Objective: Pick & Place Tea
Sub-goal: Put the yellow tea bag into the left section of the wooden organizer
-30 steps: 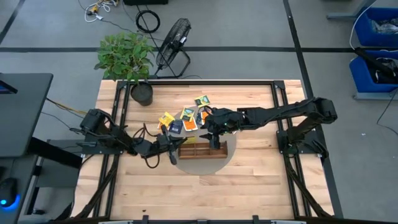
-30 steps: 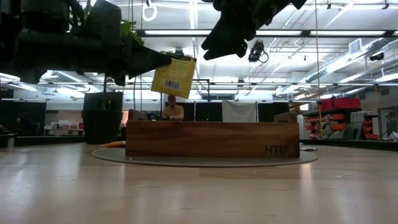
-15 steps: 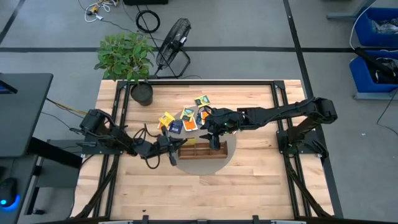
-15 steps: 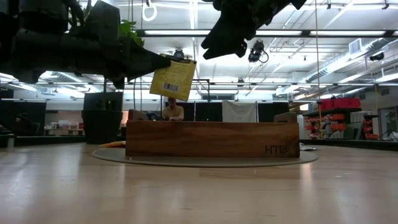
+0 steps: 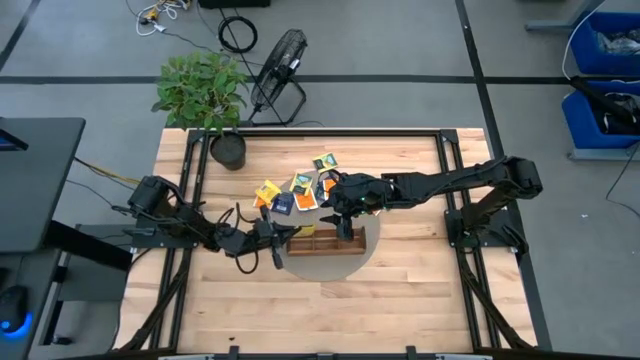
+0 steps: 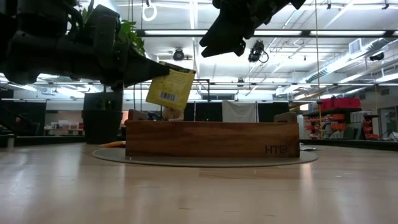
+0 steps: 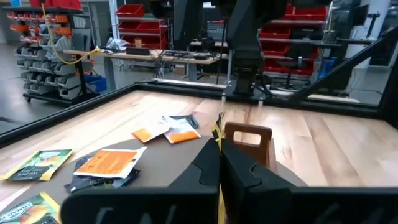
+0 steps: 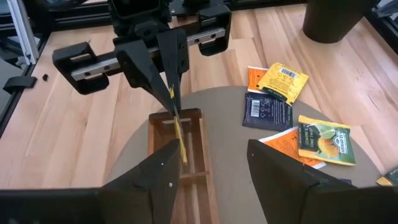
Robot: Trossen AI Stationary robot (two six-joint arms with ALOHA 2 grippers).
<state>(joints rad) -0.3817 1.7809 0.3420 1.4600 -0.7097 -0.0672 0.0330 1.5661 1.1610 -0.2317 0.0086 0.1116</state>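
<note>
**A tea packet hangs over the wooden tray, ready to go in.**

The left gripper (image 6: 149, 70) has its fingers closed on the top edge of a yellow tea packet (image 6: 169, 89), so the packet hangs edge-down and slightly tilted above the end compartment of the wooden tray (image 6: 211, 139), a hold that seems chosen to let the flat packet slip between the dividers. The right gripper (image 5: 340, 200) hovers with its fingers spread and empty above the tray, near the hanging packet, with the loose tea packets (image 5: 297, 190) lying on the round grey mat (image 8: 230, 124) off to one side. The tray sits on that mat near the middle of the counter (image 5: 400, 290); a potted plant (image 5: 205, 95) stands at a far corner.
</note>
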